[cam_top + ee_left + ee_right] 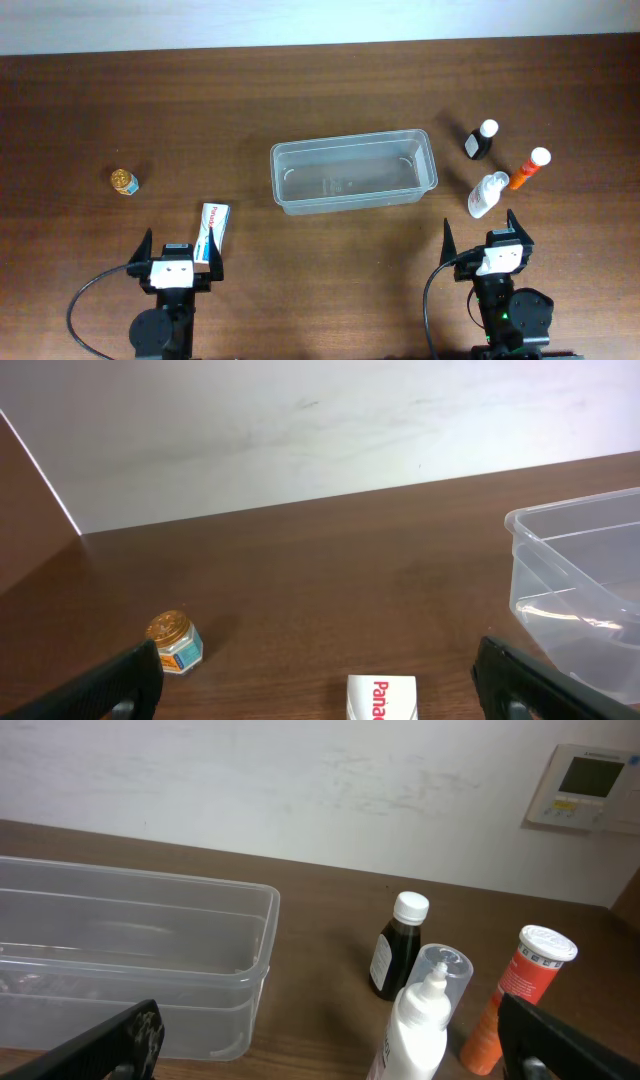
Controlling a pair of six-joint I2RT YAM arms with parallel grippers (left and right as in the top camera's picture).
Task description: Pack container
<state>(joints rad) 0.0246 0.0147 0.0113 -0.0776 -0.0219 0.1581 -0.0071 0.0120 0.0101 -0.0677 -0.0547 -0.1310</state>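
Overhead view — the container (350, 141) lay empty, long axis left to right, ahead of and between the left gripper (180, 252) and right gripper (481, 238). Both stood released, the right one slightly nearer.

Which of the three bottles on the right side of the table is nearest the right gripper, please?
The white bottle, standing just ahead of the right gripper. The dark bottle and the orange bottle sit farther off.
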